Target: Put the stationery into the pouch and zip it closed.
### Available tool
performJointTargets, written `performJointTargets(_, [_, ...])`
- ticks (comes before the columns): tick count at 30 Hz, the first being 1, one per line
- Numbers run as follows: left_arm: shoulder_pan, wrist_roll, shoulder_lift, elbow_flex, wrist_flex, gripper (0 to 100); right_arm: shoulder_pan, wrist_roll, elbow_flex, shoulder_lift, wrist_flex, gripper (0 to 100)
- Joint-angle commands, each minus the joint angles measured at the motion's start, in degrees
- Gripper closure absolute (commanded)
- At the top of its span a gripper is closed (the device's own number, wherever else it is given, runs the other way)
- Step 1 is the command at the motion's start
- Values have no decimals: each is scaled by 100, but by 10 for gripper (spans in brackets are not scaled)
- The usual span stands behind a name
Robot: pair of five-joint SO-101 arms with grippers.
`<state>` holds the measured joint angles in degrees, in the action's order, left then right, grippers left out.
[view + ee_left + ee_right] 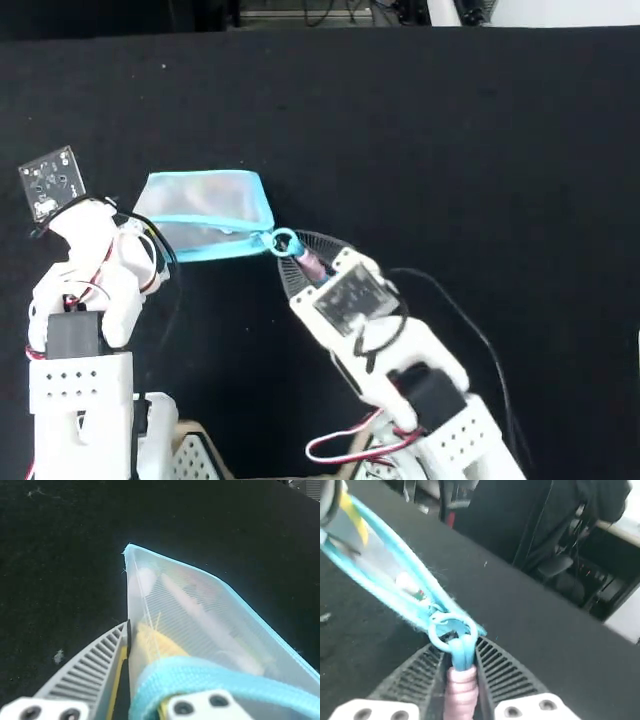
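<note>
A translucent pouch with light blue trim is held up above the black table, left of centre. My left gripper is shut on its left end; in the left wrist view the grey ribbed finger presses against the pouch, with white and yellow stationery showing through the mesh. My right gripper is at the pouch's right corner, shut on the blue zipper pull just behind its ring. The ring sits at that corner.
The black cloth stretches free to the right and far side. A black cable trails from the right arm across the near right. Chairs and desks stand in the room behind.
</note>
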<state>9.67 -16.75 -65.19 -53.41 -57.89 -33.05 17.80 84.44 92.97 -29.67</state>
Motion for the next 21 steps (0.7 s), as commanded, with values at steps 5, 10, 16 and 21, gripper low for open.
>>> performJointTargets(5, [31, -62, -97, 110, 185, 967, -70, -26, 470, 822, 35, 988])
performJointTargets(10, [31, -62, -97, 110, 185, 967, -510, -26, 708, 743, 334, 987])
performJointTargets(16, [31, -62, -97, 110, 176, 967, -501, -26, 602, 620, 308, 987])
performJointTargets(21, [31, -62, -97, 110, 185, 967, -527, -44, 585, 462, 316, 937])
